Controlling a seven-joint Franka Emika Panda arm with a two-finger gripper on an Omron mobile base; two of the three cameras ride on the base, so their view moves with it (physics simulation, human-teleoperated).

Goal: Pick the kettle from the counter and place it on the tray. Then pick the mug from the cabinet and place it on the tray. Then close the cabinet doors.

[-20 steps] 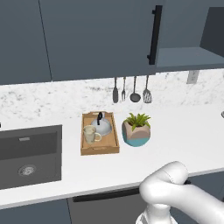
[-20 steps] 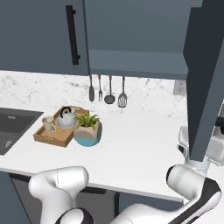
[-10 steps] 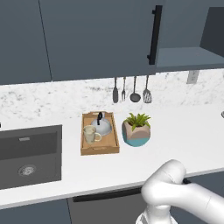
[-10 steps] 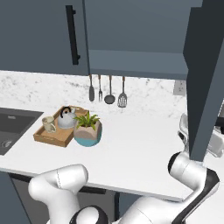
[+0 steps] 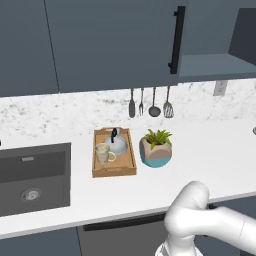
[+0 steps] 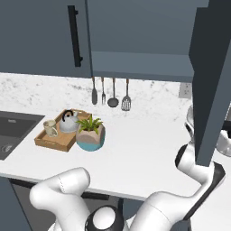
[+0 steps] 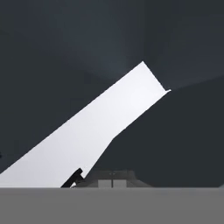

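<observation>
Arm (image 6: pixel 198 169) farther right behind open door (image 6: pixel 212 85) (tray (image 5: pixel 114 160) untouched).

The wooden tray (image 6: pixel 53 141) lies on the white worktop (image 6: pixel 135 149), holding the silver kettle (image 6: pixel 68 122) and, at its left end, the beige mug (image 6: pixel 50 128). A potted plant (image 6: pixel 90 133) stands just right of the tray. Right of the tray, a cabinet door (image 6: pixel 213 85) stands open with the white arm (image 6: pixel 196 169) behind it.
</observation>
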